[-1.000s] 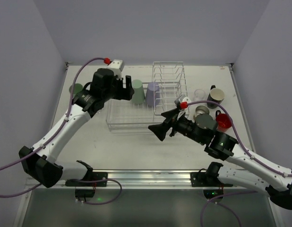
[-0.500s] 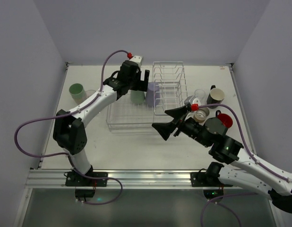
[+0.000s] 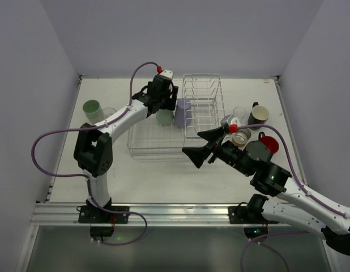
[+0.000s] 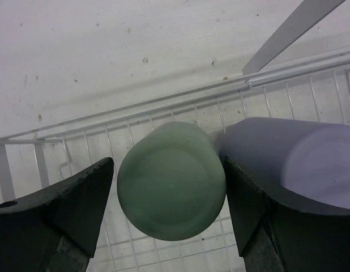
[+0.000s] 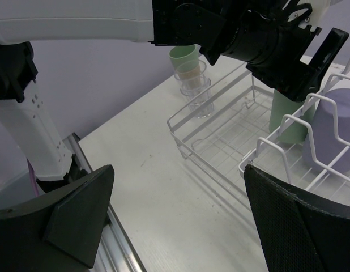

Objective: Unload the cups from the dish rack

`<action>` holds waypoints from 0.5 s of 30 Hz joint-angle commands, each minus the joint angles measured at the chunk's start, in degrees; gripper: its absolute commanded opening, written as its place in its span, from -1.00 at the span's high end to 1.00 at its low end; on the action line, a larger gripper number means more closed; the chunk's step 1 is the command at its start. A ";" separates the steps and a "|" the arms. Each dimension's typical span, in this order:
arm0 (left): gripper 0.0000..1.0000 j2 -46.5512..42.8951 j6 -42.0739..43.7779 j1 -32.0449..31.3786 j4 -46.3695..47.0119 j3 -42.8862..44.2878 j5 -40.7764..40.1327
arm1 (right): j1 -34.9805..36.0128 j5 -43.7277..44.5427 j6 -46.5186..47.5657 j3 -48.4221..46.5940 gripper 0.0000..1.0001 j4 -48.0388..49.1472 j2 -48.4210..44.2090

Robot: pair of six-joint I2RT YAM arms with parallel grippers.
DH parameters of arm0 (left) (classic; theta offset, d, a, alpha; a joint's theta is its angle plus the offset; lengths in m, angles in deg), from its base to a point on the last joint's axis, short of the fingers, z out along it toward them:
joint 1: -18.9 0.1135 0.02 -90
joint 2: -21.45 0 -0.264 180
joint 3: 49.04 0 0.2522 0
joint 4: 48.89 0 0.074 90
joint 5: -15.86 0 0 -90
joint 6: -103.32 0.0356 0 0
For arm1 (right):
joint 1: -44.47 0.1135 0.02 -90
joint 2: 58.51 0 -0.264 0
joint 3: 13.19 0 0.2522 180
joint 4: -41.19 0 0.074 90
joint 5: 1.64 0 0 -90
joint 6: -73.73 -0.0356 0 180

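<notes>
The white wire dish rack (image 3: 142, 148) holds an upside-down pale green tumbler (image 3: 165, 118) and a lavender tumbler (image 3: 183, 112) at its back edge. My left gripper (image 3: 164, 105) hangs open over the green tumbler. In the left wrist view, its fingers (image 4: 84, 198) stand on either side of the green tumbler (image 4: 171, 180), with a small gap on the left. The lavender tumbler (image 4: 294, 158) touches the green one on the right. My right gripper (image 3: 202, 146) is open and empty, above the table in front of the rack (image 5: 220, 141).
A green tumbler (image 3: 92, 109) and a clear glass (image 3: 109, 113) stand on the table left of the rack. A black mug (image 3: 257, 115), a clear glass (image 3: 239, 113), a red mug (image 3: 268, 145) and a tan cup (image 3: 241, 137) stand to the right. The rack's upright dividers (image 3: 202, 105) rise beside the lavender tumbler.
My left gripper has swung right and lowered over the green tumbler in the rack. My right gripper shifted slightly to the right, then held still.
</notes>
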 commanded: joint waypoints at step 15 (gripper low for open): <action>0.71 -25.52 -1.87 1.45 10.07 -15.12 4.13 | 0.00 -1.09 -1.96 0.55 -0.98 6.27 1.39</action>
